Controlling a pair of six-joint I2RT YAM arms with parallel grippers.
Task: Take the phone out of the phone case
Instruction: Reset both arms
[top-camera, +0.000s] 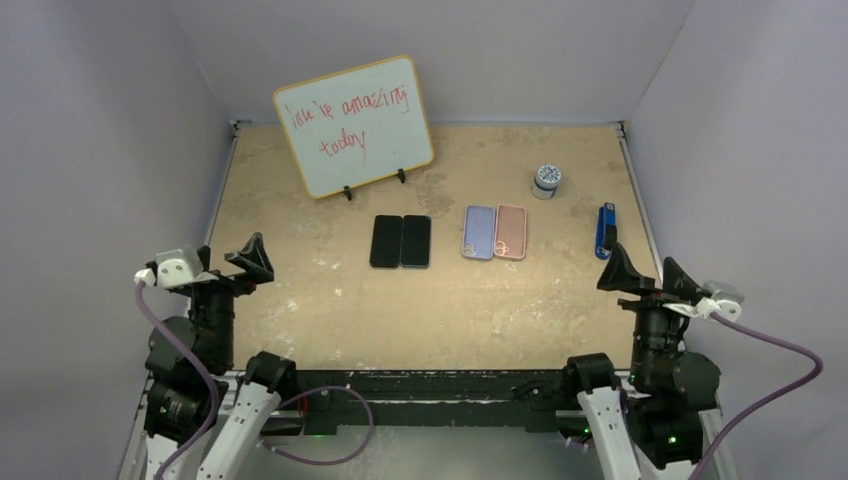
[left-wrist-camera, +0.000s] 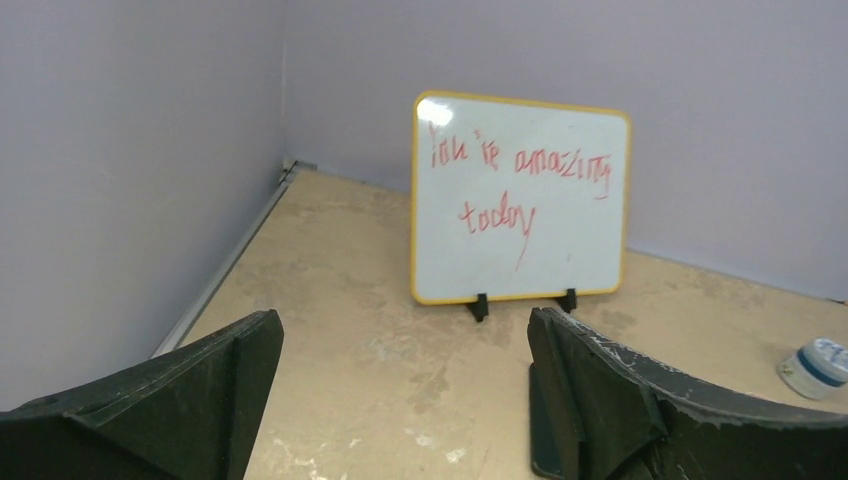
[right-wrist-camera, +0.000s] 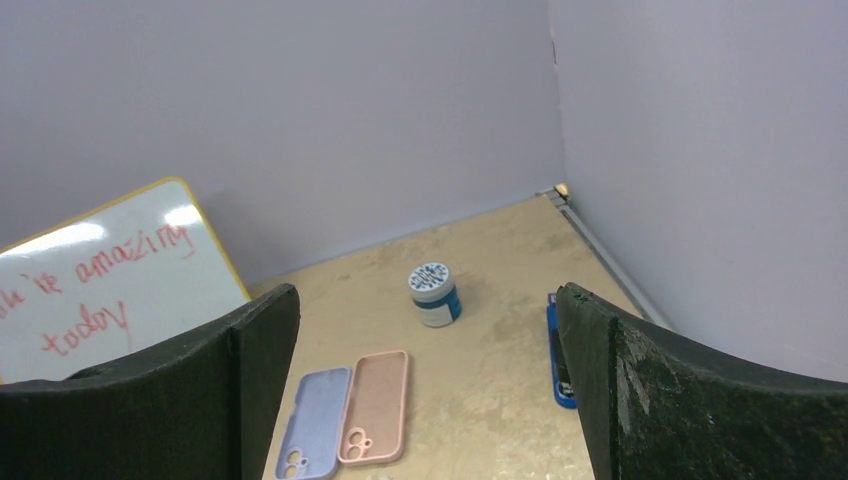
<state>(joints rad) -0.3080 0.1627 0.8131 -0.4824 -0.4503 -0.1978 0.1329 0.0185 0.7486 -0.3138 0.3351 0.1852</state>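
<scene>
The tan, scuffed table (top-camera: 330, 300) carries a yellow-framed whiteboard with red handwriting (top-camera: 355, 125), propped upright near the far edge, left of the middle. Both arms sit at the near edge. The left gripper (left-wrist-camera: 402, 335) and the right gripper (top-camera: 648, 278) have their jaws spread wide, with nothing between them and nothing touched.

At the table's middle lie a black flat phone (top-camera: 386, 241) and a dark blue flat phone (top-camera: 416, 241), side by side and touching. Just to their right lie a lavender soft phone case (top-camera: 479, 232) and a pink soft phone case (top-camera: 510, 232), also touching.

Both cases look empty, so the task appears done. If one dark slab has a case on it, the next move would be a reach to the middle, one gripper pinning and the other peeling.

A blue narrow object (top-camera: 604, 230) lies along the right edge and a small blue-banded jar (top-camera: 546, 180) stands toward the far right corner.

Neither wrist view shows the phones in full, and whether either wears a dark case cannot be told. What the blue object is stays unclear.
</scene>
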